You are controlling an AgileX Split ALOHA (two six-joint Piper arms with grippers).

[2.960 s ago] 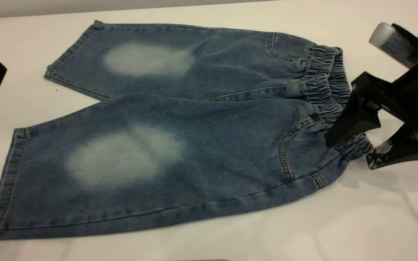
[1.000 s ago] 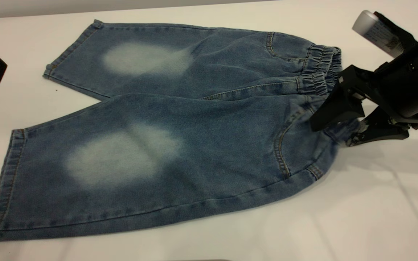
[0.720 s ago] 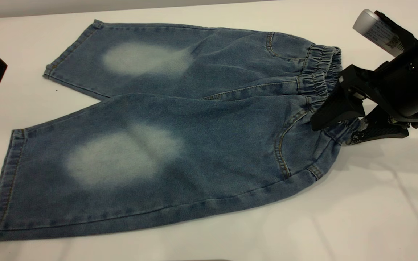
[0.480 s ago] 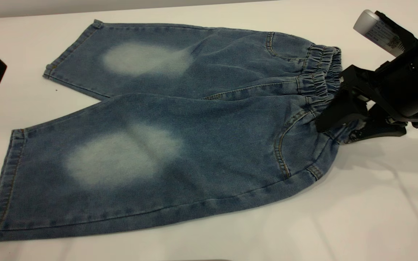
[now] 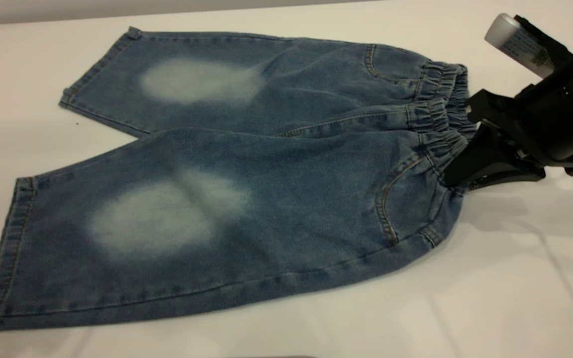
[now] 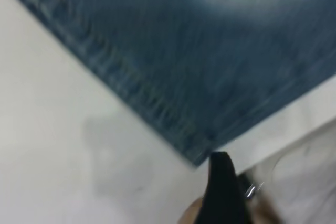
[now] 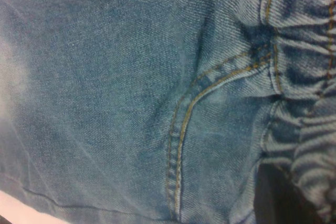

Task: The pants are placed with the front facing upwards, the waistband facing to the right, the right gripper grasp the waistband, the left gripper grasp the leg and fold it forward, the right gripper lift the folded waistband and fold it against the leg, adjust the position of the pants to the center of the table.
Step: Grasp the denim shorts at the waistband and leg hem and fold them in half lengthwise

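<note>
White matte bench (image 5: 490, 308) carries flat blue denim pants (image 5: 246, 189), whose gathered elastic waistband (image 5: 445, 144) the black right end effector (image 5: 458, 180) pinches at the right, ready for folding.

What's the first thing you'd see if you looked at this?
Big blue denim pants lie spread flat across the white table, a pale faded oval on each leg. At their right end, the black right gripper pinches the ruched waistband. The left gripper hovers by the hem corner of the near leg.
</note>
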